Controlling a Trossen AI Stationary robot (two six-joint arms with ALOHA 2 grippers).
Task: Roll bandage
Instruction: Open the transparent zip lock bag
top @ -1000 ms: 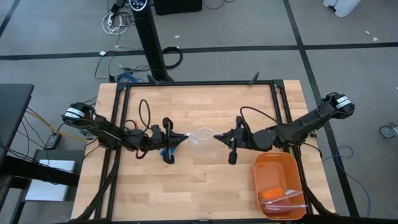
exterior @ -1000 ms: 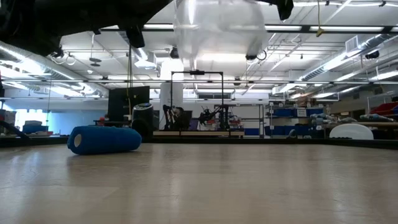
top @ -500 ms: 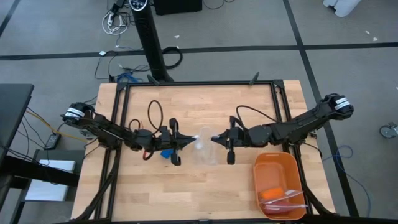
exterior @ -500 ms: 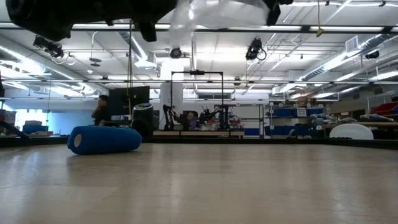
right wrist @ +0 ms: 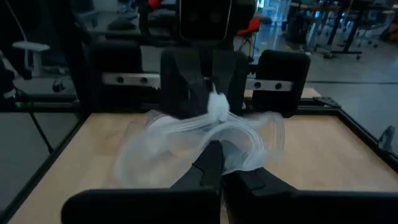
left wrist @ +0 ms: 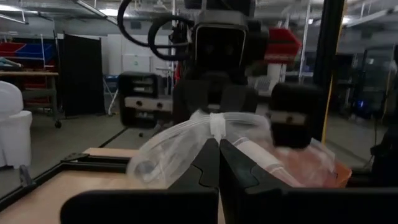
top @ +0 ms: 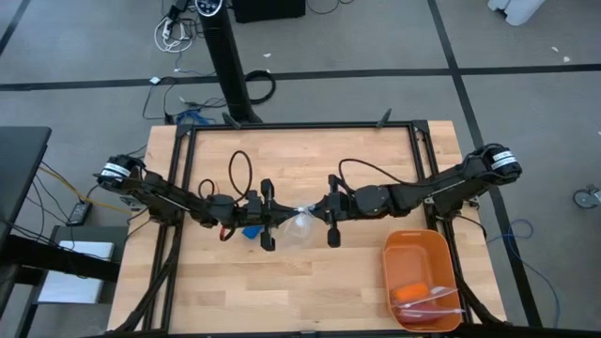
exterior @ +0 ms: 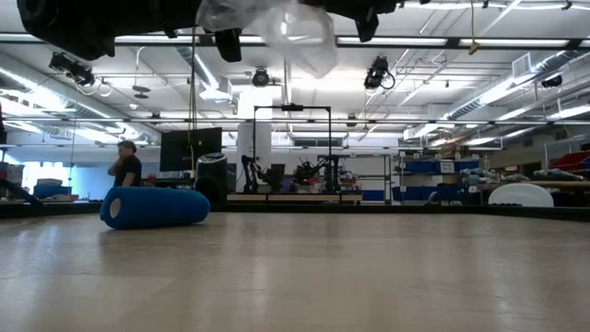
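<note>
The blue bandage (exterior: 155, 207) is a rolled short cylinder lying on its side on the wooden table, and in the high view (top: 250, 231) it shows partly under my left arm. Neither gripper touches it. My left gripper (top: 285, 213) and my right gripper (top: 315, 209) face each other above the table's middle. Both are shut on a clear plastic bag (top: 300, 226), which hangs between them. The bag also shows in the low view (exterior: 300, 32). My left gripper pinches the bag's bunched upper edge (left wrist: 214, 126) between its two fingers, coming level from the table's left. The bag is lifted clear and sags slack beyond the fingertips. My right gripper pinches the same bunched edge (right wrist: 216, 107) between its two fingers, level from the table's right. The bag hangs slack below, clear of the table.
An orange tray (top: 441, 246) with small items stands at the table's near right corner. A black frame (top: 300, 126) runs along the far and side edges. A person (exterior: 123, 167) stands in the room behind the table.
Both grippers have moved toward each other, the left toward the table's right and the right toward its left, each keeping hold of the bag. The bag, spread wide between them before, has bunched narrow and gone slack. The bandage has not moved.
</note>
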